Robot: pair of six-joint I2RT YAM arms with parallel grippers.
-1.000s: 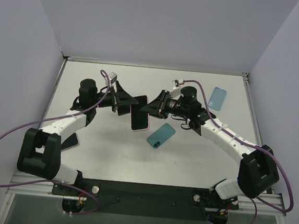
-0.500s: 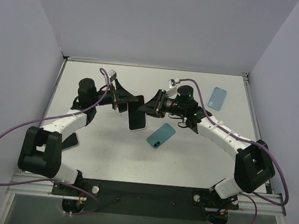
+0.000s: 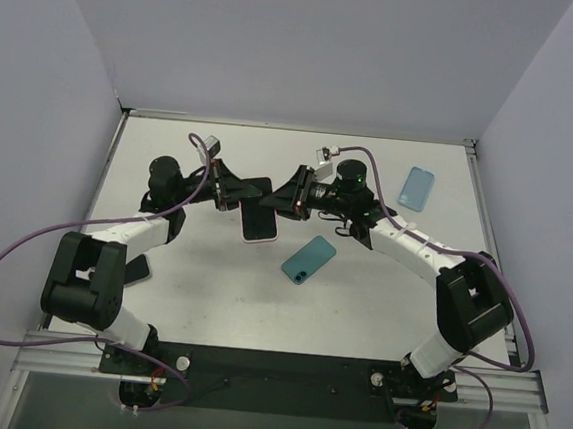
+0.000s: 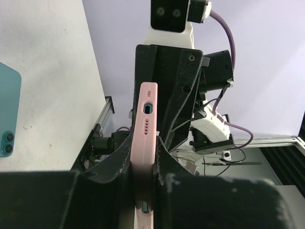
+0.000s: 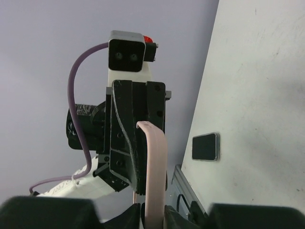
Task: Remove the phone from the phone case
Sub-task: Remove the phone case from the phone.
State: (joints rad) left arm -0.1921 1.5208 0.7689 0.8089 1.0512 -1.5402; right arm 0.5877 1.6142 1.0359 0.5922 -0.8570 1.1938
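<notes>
The pink phone case (image 3: 261,240) with the black phone (image 3: 258,219) in it hangs above the table's middle, between my two grippers. My left gripper (image 3: 238,192) is shut on its left end; in the left wrist view both fingers press the sides of the case (image 4: 147,109), which my left gripper (image 4: 144,153) sees edge-on. From the right, my right gripper (image 3: 286,198) is opening around the other end. In the right wrist view the pink case (image 5: 155,162) runs up from between the fingers of my right gripper (image 5: 153,211) and bends at its top.
A teal phone (image 3: 309,260) lies on the table just right of the held case. A blue case (image 3: 417,189) lies at the back right. A dark phone (image 5: 205,146) lies by the left arm (image 3: 137,269). Walls enclose the table on three sides.
The left gripper has closed on the pink case, which only the right gripper held before. Both grippers and the case have barely moved.
</notes>
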